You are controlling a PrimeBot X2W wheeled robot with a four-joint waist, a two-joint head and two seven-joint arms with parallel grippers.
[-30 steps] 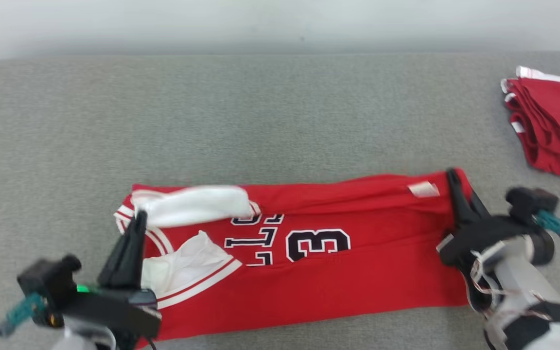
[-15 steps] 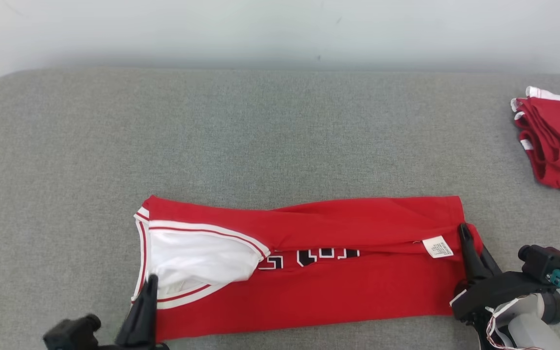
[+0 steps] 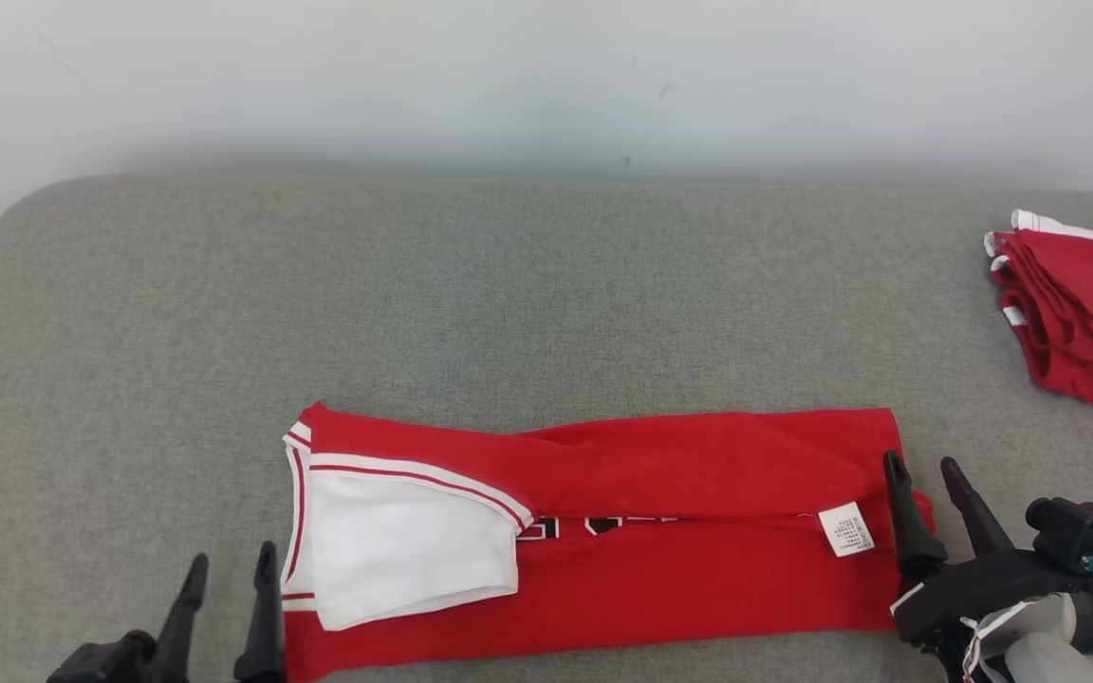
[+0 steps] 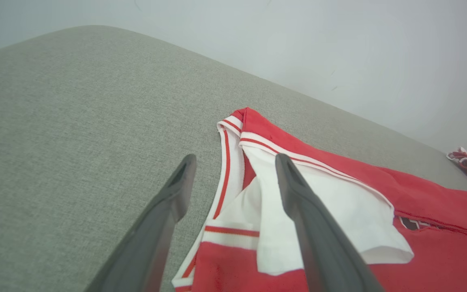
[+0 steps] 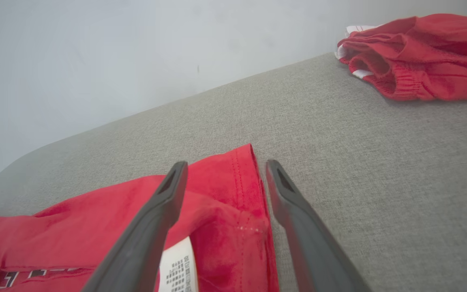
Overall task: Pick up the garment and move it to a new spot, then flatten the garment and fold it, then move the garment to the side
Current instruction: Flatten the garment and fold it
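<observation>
Straddling garment (image 3: 679,579) hem, right gripper (image 3: 917,462) parted, grey cushion (image 3: 546,304) beyond

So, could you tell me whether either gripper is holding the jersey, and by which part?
Nothing is held. The left gripper and right gripper are both open, each straddling one end edge of the jersey without pinching cloth.

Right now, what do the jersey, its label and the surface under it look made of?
Jersey: soft matte knit, probably polyester; it drapes and creases, red outside, white inside.
Label: thin white printed tag, fabric or paper unclear.
Surface: grey woven upholstery, heathered matte weave; rounded corners suggest padding.
</observation>
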